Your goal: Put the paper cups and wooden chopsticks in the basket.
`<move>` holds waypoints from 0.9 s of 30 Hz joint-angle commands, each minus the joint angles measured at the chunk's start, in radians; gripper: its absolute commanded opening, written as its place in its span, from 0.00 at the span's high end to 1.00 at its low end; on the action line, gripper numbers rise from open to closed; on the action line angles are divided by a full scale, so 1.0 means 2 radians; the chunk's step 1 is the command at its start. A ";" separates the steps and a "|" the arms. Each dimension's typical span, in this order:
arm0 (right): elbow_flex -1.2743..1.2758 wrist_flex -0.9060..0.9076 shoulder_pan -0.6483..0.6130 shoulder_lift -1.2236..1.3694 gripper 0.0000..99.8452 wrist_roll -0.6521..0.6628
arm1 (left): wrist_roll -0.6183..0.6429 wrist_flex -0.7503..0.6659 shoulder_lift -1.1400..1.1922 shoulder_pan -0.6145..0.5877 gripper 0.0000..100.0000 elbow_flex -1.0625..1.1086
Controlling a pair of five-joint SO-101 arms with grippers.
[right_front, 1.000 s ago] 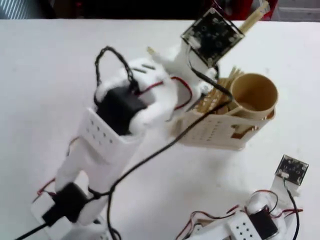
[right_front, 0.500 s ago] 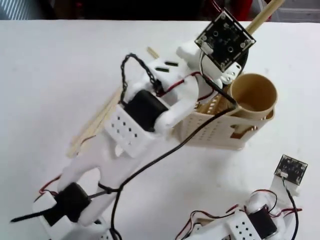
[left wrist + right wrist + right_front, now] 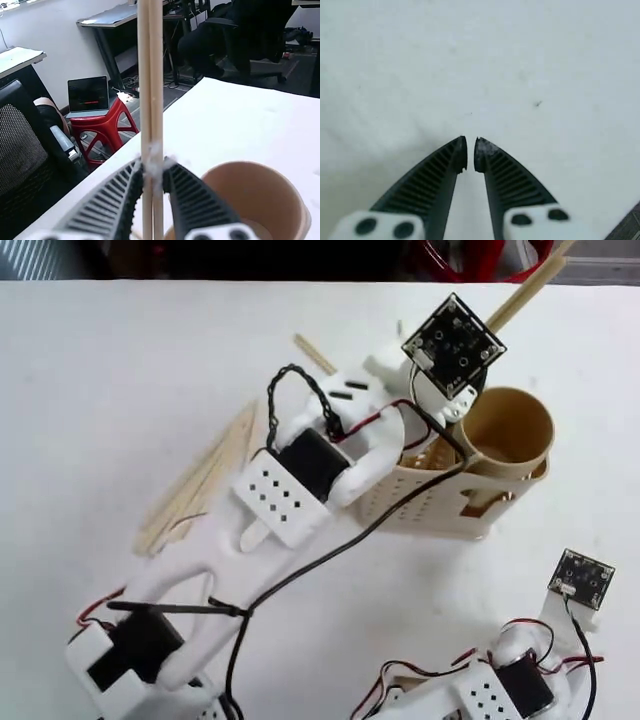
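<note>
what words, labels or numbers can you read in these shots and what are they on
No text can be read.
Dark laptop screen in the room behind: a red streak, too blurred to read.
Black square camera board on an arm's wrist: markings too small to read.
Tan paper cup, cream plastic basket, wooden chopsticks: no print visible.

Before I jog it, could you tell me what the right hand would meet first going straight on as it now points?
Probably the bare white table: its surface lies straight ahead of the right hand, with no object between, though the depth is unclear.
</note>
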 commanded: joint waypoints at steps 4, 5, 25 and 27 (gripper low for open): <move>0.005 0.000 0.004 0.000 0.96 0.004 | 0.005 -0.018 -0.023 -0.008 0.98 0.010; 0.005 0.000 0.004 0.000 0.96 0.004 | 0.005 -0.018 -0.023 -0.008 0.98 0.010; 0.005 0.000 0.004 0.000 0.96 0.004 | 0.199 -0.029 -0.026 -0.055 0.97 0.035; 0.005 0.000 0.004 0.000 0.96 0.004 | 0.199 -0.029 -0.026 -0.053 0.93 0.035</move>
